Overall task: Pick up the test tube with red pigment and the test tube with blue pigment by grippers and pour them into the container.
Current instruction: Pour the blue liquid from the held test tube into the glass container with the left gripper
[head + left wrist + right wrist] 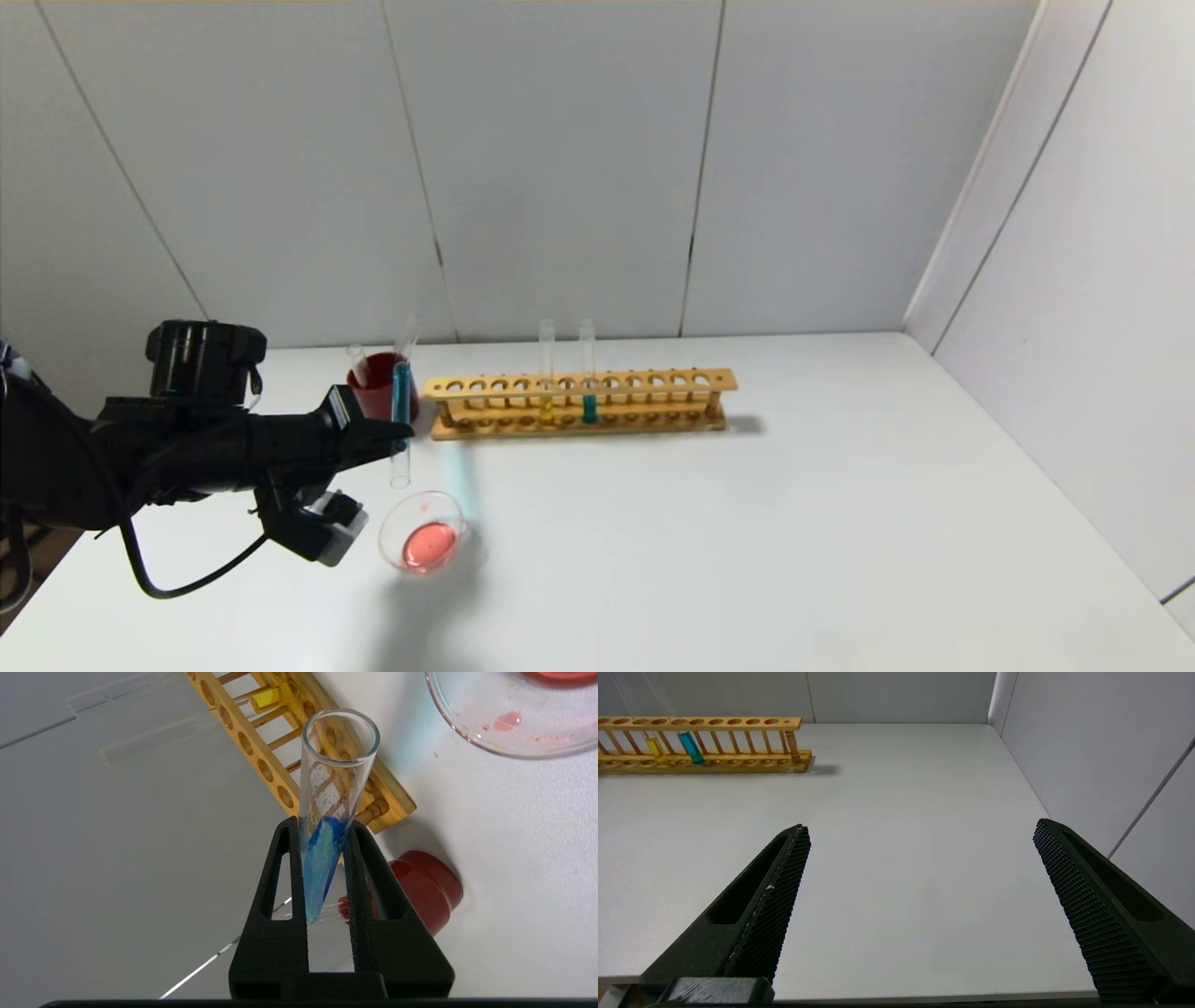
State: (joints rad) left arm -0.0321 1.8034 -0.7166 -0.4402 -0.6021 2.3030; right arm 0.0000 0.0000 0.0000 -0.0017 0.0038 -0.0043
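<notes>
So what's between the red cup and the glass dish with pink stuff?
In the head view, the left claw holding the blue-liquid glass tube is between dark red cup and clear dish.

**Colours on the white tabletop**

The tabletop [794, 523] is plain white. The rack [579, 403] is honey-yellow wood, holding one tube of yellow liquid [546, 408] and one of teal [589, 408]. The test tube with blue pigment [327, 826] is clear glass with bright blue liquid. The container [425, 532] is clear, holding pinkish-red liquid. The cup [378, 385] is dark red. Both grippers, left [327, 868] and right [920, 868], are matt black with finely dotted inner faces.
</notes>
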